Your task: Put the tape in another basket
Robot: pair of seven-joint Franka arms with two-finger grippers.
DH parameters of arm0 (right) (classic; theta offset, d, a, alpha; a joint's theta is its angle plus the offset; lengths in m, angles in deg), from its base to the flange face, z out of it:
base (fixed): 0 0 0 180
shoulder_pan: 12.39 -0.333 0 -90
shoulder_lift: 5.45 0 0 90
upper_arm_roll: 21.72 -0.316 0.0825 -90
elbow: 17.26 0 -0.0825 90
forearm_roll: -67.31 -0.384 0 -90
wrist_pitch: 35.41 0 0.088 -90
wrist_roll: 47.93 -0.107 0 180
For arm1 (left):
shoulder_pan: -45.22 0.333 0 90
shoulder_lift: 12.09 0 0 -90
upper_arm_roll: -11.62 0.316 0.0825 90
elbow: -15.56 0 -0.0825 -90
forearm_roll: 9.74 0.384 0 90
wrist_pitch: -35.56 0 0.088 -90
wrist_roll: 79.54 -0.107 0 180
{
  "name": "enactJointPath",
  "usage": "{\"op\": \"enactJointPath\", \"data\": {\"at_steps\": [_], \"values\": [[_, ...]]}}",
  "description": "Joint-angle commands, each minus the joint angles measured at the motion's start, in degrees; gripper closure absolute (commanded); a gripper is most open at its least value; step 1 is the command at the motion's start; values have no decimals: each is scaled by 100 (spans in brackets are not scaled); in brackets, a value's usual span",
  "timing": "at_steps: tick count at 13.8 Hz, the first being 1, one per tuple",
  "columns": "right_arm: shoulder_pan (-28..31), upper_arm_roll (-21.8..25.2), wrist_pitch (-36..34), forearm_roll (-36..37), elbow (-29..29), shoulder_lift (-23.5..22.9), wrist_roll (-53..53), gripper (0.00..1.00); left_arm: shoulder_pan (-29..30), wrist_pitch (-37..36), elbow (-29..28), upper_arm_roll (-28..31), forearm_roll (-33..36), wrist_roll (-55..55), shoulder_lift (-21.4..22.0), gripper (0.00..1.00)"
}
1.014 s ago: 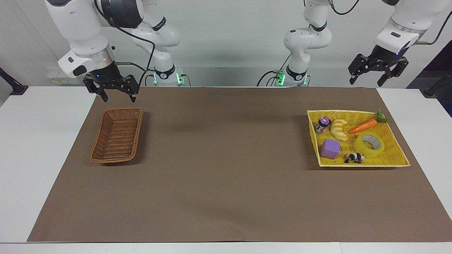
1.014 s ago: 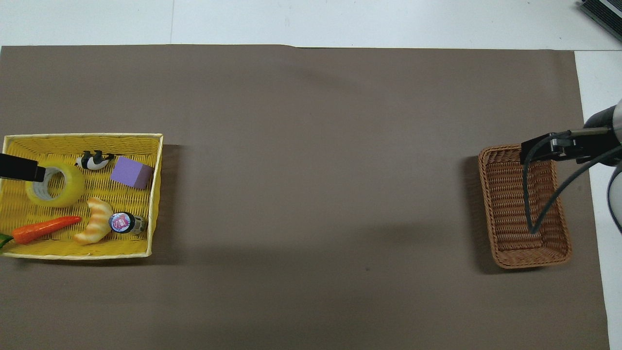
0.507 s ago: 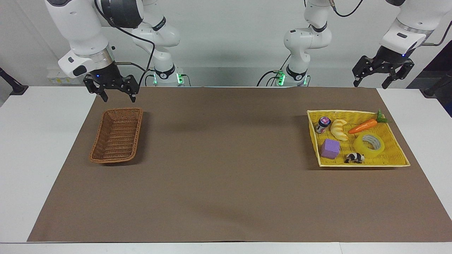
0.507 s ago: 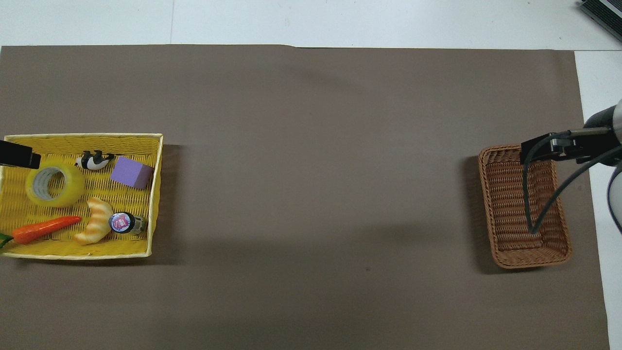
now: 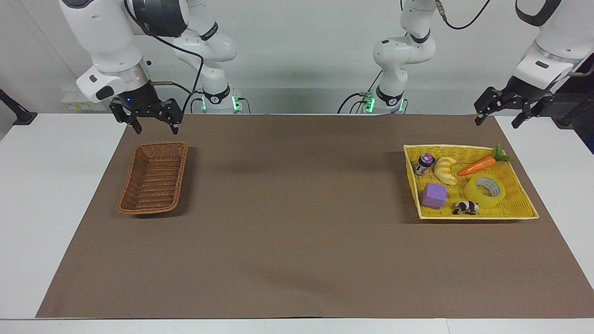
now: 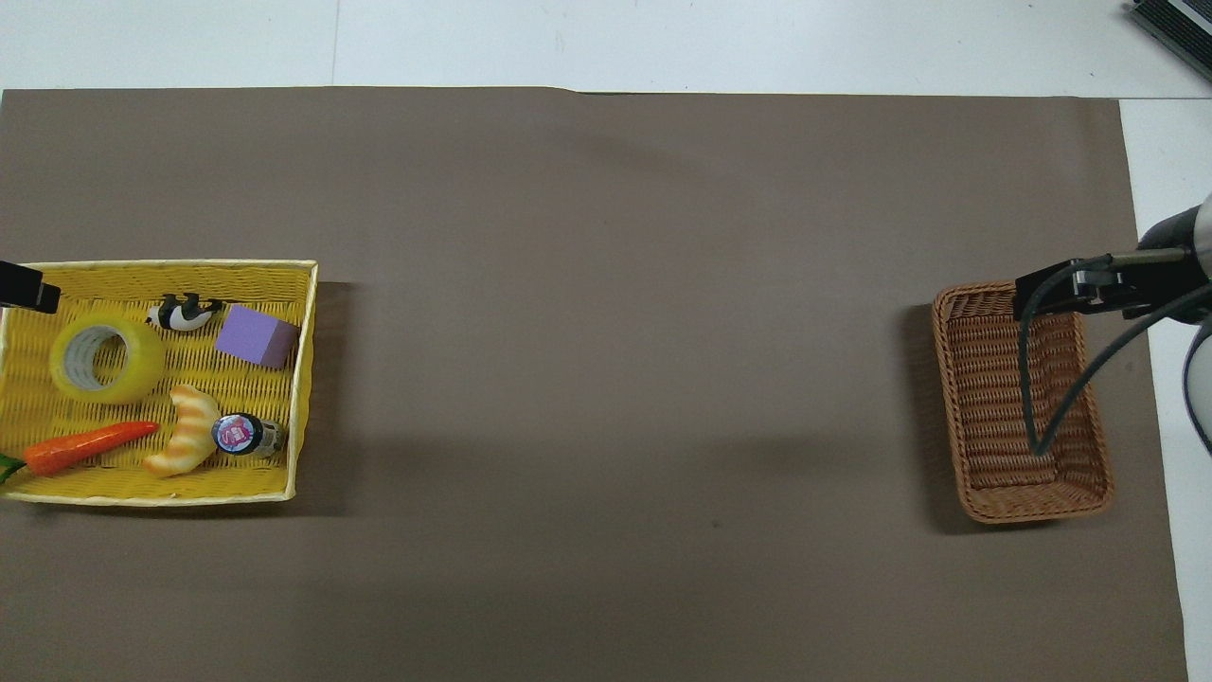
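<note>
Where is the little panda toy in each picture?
Facing view: the panda lies in the yellow tray, along the tray's edge farthest from the robots.
Overhead view: the panda sits near the tray's upper edge.
Shared landmark: in both it lies between the purple block and the tape.

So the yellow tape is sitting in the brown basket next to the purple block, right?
Not quite. The tape is next to the purple block, but both sit in the yellow tray, not the brown basket, which has nothing in it. The facing view shows this.
</note>
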Motion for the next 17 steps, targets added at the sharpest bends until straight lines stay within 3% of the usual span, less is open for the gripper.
{"op": "enactJointPath", "data": {"at_steps": [1, 8, 17], "values": [[83, -50, 134, -86, -167, 124, 25, 0, 295, 224, 183, -21, -180, -364, -370, 0], [179, -41, 143, -86, -158, 107, -2, 0, 963, 1076, -141, -4, -242, -1777, -837, 0], [101, -138, -199, -77, -106, 195, 69, 0, 1737, 2949, -1899, -4, -242, -2764, -1030, 0]]}}
